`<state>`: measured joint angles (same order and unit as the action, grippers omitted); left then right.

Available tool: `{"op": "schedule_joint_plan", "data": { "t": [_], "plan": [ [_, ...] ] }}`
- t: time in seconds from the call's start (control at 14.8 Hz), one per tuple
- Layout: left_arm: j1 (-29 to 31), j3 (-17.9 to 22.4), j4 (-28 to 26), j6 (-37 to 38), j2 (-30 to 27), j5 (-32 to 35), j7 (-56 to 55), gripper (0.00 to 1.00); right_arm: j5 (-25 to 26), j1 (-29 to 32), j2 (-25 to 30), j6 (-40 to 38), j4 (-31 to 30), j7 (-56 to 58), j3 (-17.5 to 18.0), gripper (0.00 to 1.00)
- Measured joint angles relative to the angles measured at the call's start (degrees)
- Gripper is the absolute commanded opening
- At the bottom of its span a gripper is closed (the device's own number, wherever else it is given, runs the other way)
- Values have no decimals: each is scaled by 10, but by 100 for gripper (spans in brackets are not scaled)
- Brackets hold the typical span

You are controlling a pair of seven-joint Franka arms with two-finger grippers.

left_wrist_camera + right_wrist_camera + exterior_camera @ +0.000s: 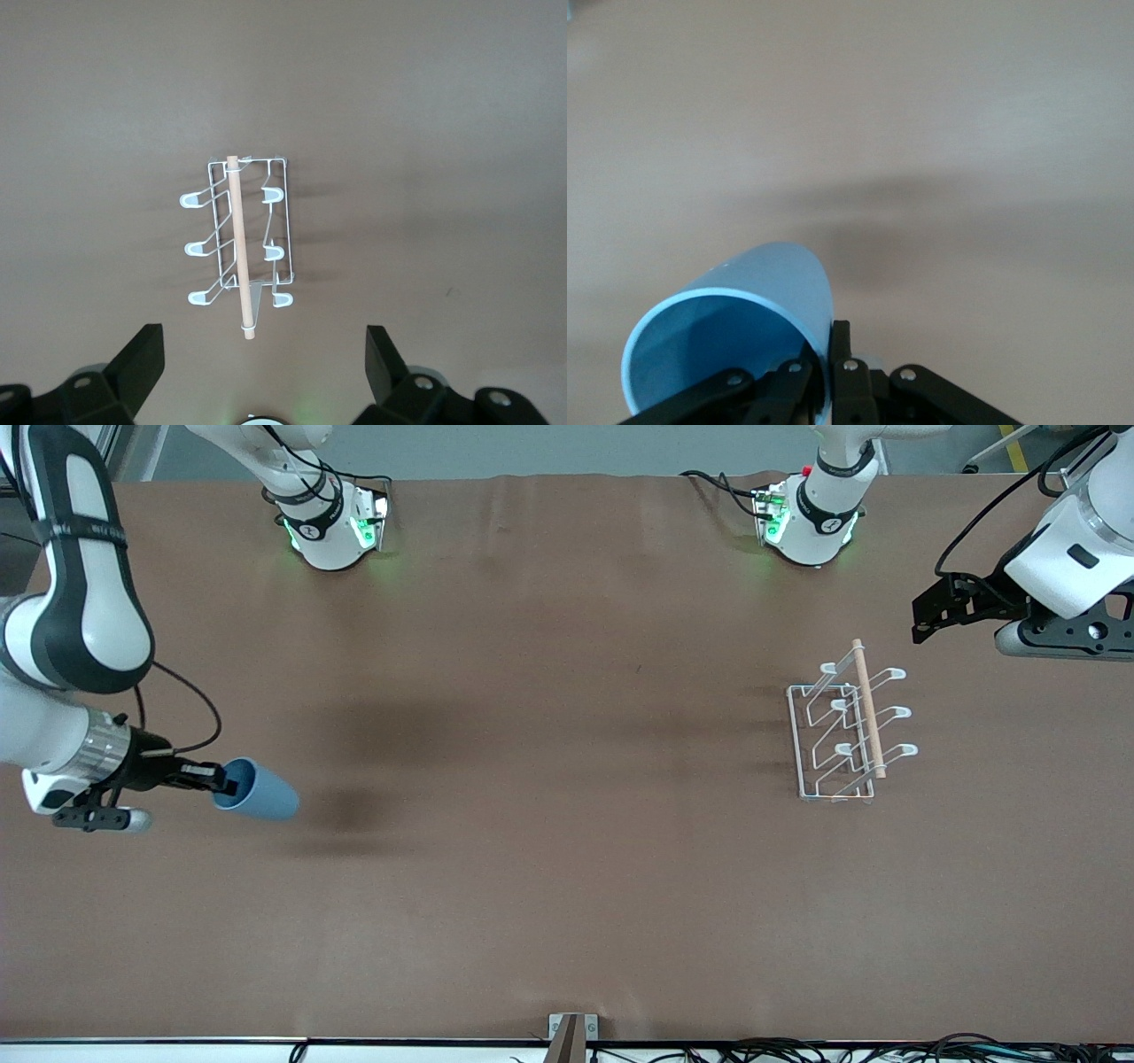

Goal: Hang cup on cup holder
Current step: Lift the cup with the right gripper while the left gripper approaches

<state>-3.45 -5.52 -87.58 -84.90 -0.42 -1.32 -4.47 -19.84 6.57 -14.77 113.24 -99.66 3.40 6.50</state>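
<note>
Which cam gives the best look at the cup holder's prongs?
Left wrist view: the cup holder sits centred under the open left gripper, all six prongs and the rod distinct. Front view shows it whole but small. Right wrist view shows none of it.

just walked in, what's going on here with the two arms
The right gripper is shut on the rim of a small light-blue plastic tumbler, holding it tipped on its side above the brown table at the right arm's end. The white wire cup holder with a wooden top rod stands at the left arm's end, all its prongs bare. The left gripper hangs open above the holder, waiting. The cup is not yet hung.
</note>
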Motion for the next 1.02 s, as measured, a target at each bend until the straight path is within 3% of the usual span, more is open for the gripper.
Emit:
{"op": "schedule_joint_plan", "data": {
  "t": [0.2,0.47,0.68,1.02],
  "plan": [
    [-1,-1,0,0,0,-1,0,100,-53,-75,33,-2,0,-53,5,1],
    [-16,-4,0,0,1,-3,1,100,-192,-162,59,-2,-4,-76,8,1],
    [-52,-9,0,0,13,-5,1,100,-303,-184,60,0,-8,-75,7,0],
    [-128,-29,24,-3,39,-8,4,100,-407,-185,58,-24,-13,-43,4,0]
  ]
}}
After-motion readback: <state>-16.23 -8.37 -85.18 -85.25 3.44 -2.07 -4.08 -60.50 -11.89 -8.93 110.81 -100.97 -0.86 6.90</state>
